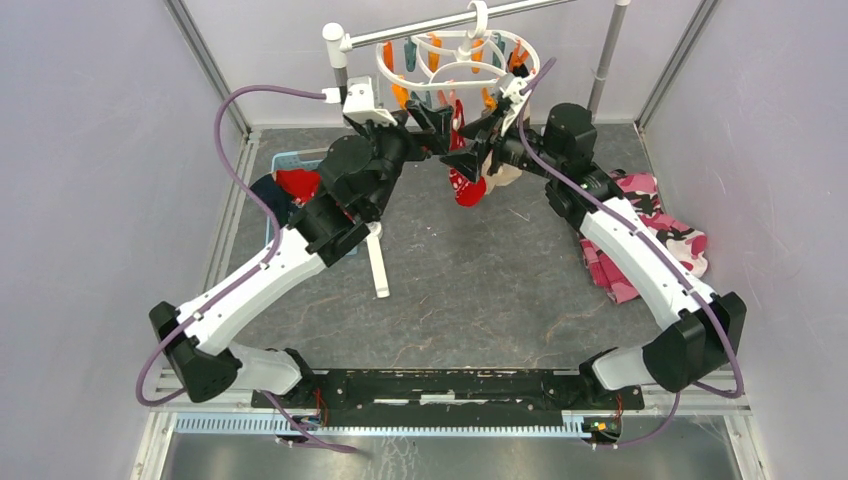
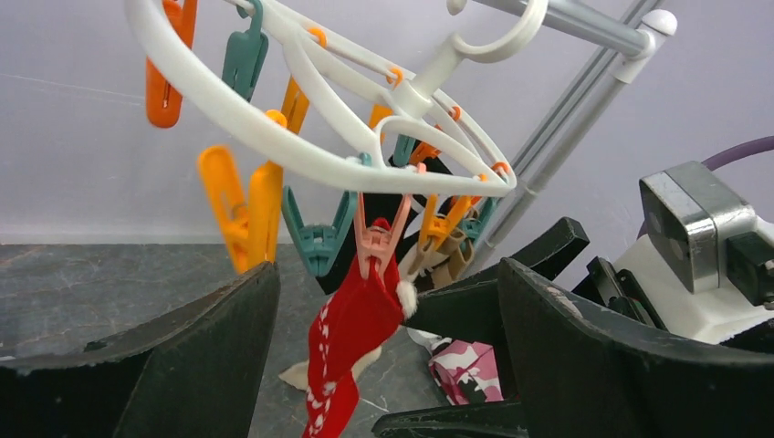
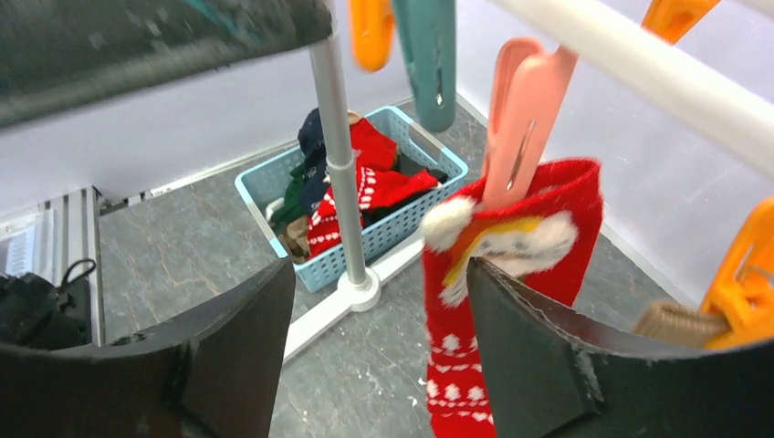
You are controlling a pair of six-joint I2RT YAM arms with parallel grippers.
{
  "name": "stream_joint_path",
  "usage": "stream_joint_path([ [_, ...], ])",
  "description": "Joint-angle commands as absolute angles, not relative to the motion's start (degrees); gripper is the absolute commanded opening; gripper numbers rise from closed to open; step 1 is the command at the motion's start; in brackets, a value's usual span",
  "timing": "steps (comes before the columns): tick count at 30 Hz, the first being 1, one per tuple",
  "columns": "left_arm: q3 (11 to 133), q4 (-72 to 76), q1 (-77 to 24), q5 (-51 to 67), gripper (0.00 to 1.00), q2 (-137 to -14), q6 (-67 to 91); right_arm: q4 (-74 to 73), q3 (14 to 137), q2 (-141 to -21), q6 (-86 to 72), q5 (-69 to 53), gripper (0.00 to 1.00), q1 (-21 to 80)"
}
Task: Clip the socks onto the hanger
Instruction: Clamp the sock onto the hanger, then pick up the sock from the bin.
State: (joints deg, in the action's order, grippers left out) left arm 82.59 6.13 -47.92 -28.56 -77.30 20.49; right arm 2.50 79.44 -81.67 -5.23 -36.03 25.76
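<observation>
Two robot arms reach across a grey table [image 1: 450, 290] to its far edge, where a metal rack [image 1: 440, 30] carries a white ring hanger [image 2: 274, 146] with orange and teal clips. The arms meet under the hanger from either side. A pink camouflage cloth [image 1: 650, 235] lies heaped by the table's right edge, and a blue basket [image 3: 392, 233] at the far left corner, beside the rack's foot, holds red and dark socks [image 3: 365, 182]. A red sock [image 2: 351, 338] with a white pattern hangs by its cuff from a pink clip [image 2: 372, 242] on the hanger, toe down above the far middle of the table. A tan sock [image 1: 508, 178] hangs just beside it. The left gripper [image 2: 383, 274] stands wide open with nothing between its fingers, the red sock dangling beyond them. The right gripper [image 3: 381, 269] is also open and empty, one finger close against the sock's cuff; whether it touches cannot be told.
</observation>
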Motion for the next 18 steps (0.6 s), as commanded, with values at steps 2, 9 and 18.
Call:
stream_joint_path([
  [2,79.2,5.8,-47.6,-24.9,0.94,-72.0,16.2,3.4,75.0,-76.3,-1.2,-36.7,0.81,25.1],
  [9,66.5,4.5,-47.6,-14.2,0.97,-60.9,8.4,-2.5,67.4,-71.0,12.7,-48.1,0.92,22.6],
  [18,40.2,5.8,-44.3,-9.7,1.00,-44.2,7.6,-18.2,57.5,-68.4,34.6,-61.1,0.98,15.1],
])
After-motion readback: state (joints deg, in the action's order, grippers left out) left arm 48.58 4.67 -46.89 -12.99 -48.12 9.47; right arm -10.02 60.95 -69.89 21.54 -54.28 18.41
